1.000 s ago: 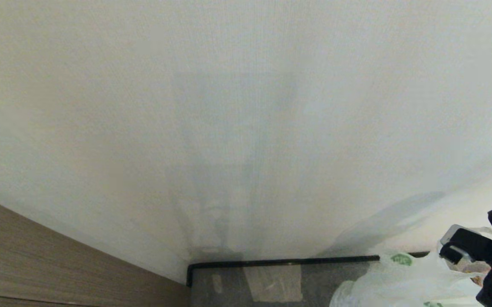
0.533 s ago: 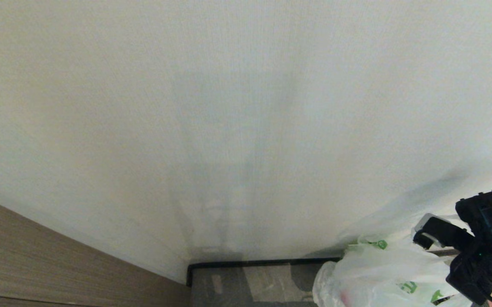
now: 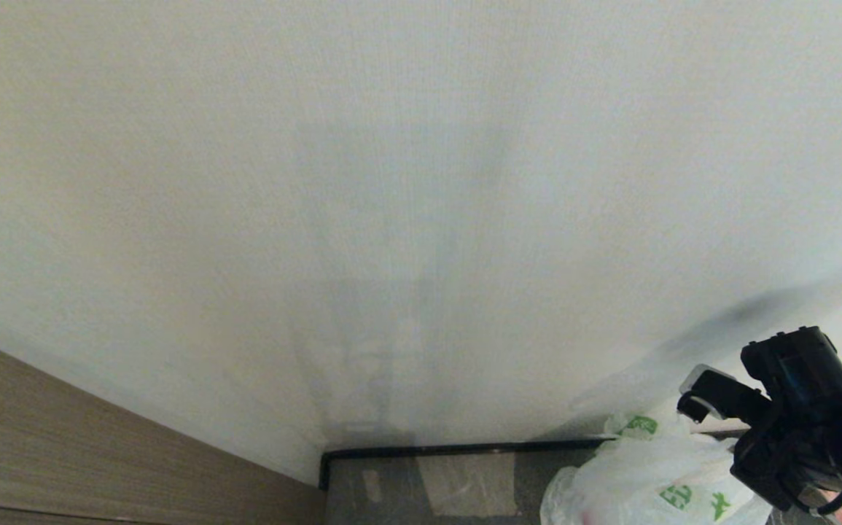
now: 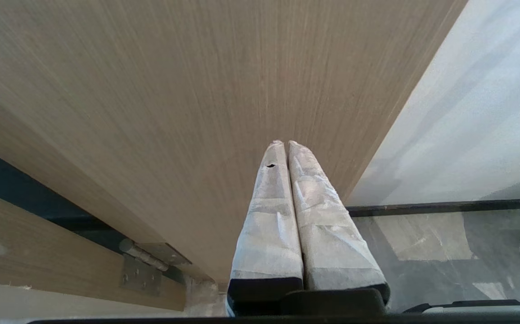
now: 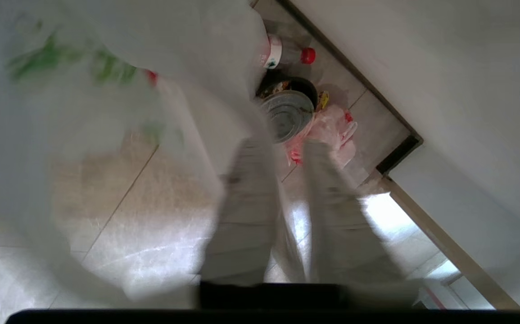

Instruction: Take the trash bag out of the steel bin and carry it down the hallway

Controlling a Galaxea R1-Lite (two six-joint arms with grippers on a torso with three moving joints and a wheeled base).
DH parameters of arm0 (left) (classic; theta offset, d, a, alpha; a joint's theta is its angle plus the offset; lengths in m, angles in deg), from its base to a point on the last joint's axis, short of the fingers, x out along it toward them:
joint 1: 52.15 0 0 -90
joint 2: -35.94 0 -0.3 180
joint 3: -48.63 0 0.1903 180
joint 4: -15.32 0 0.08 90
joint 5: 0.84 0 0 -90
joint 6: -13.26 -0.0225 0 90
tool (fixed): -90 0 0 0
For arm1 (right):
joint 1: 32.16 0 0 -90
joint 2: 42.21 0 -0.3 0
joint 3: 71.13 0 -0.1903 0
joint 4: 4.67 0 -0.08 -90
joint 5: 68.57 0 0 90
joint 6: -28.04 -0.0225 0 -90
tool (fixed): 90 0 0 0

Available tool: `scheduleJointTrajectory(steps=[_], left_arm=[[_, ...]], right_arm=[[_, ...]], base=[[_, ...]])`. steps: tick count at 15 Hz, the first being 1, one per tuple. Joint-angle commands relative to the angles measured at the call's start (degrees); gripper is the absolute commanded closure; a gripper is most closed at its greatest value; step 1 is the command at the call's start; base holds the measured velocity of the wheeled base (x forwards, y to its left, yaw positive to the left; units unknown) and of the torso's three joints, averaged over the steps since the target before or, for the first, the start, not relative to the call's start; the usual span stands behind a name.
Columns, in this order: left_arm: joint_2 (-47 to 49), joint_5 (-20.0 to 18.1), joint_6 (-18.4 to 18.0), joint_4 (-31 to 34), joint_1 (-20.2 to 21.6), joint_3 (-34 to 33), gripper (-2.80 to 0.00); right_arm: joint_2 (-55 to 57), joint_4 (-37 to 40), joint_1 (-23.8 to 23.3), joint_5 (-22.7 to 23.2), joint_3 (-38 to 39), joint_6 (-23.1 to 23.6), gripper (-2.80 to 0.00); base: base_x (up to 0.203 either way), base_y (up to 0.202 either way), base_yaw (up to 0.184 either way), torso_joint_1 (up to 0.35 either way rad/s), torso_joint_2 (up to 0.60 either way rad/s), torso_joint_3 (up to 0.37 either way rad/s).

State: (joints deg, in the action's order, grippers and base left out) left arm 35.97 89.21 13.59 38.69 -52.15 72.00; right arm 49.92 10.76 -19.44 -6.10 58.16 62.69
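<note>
Step in hand, likely: release of trash bag [image 3: 646, 481] at hallway's end, against white wall [image 3: 421, 182] and black skirting [image 3: 464, 448].

Right gripper [image 5: 289, 155] at 4 o'clock in head view, above and just right of bag. Jaws narrowly parted, gap visible between fingers [image 5: 246, 198]; film lies across gap, blurred, so grip uncertain.

Bag at 5 o'clock by floor, green print up.

Left gripper [image 4: 285, 144] parked beside wooden door [image 4: 174, 90], jaws pressed together, empty.

Next: open wider, lift clear without snagging handle.
</note>
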Motion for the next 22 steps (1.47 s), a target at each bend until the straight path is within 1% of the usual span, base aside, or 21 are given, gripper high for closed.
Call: scheduleJointTrajectory(steps=[1,5,7,10,11,13,14,15,16,20,22], left_arm=[[-0.1,0.0,0.0,0.0,0.0,0.0,0.00],[-0.1,0.0,0.0,0.0,0.0,0.0,0.00],[-0.1,0.0,0.0,0.0,0.0,0.0,0.00],[-0.1,0.0,0.0,-0.1,0.0,0.0,0.00],[-0.1,0.0,0.0,0.0,0.0,-0.1,0.00],[-0.1,0.0,0.0,0.0,0.0,0.0,0.00],[-0.1,0.0,0.0,-0.1,0.0,-0.1,0.00],[-0.1,0.0,0.0,0.0,0.0,0.0,0.00],[-0.1,0.0,0.0,0.0,0.0,0.0,0.00],[-0.1,0.0,0.0,0.0,0.0,-0.1,0.00],[-0.1,0.0,0.0,0.0,0.0,-0.1,0.00]], right_arm=[[0.3,0.0,0.0,-0.2,0.7,0.2,-2.80],[-0.6,0.3,0.0,-0.1,0.6,-0.3,-2.80],[-4.6,0.6,-0.3,-0.1,0.5,-0.3,-2.80],[-13.6,4.1,-3.7,0.0,0.8,-0.5,-2.80],[-17.0,6.7,-5.4,0.0,0.9,-1.3,-2.80],[-22.8,12.1,-7.6,0.2,1.9,-5.8,-2.80],[-25.2,14.2,-7.9,0.3,2.3,-8.1,0.00],[-27.6,16.3,-8.1,1.1,2.8,-10.3,0.00],[-28.6,17.7,-8.2,2.9,3.1,-12.6,0.00],[-35.1,17.6,-8.1,4.3,2.7,-18.5,0.00],[-41.0,17.5,-8.2,7.8,4.2,-20.8,0.00]], base=[[0.000,0.000,0.000,0.000,0.00,0.000],[0.000,0.000,0.000,0.000,0.00,0.000],[0.000,0.000,0.000,0.000,0.00,0.000],[0.000,0.000,0.000,0.000,0.00,0.000],[0.000,0.000,0.000,0.000,0.00,0.000],[0.000,0.000,0.000,0.000,0.00,0.000],[0.000,0.000,0.000,0.000,0.00,0.000],[0.000,0.000,0.000,0.000,0.00,0.000],[0.000,0.000,0.000,0.000,0.00,0.000],[0.000,0.000,0.000,0.000,0.00,0.000],[0.000,0.000,0.000,0.000,0.00,0.000]])
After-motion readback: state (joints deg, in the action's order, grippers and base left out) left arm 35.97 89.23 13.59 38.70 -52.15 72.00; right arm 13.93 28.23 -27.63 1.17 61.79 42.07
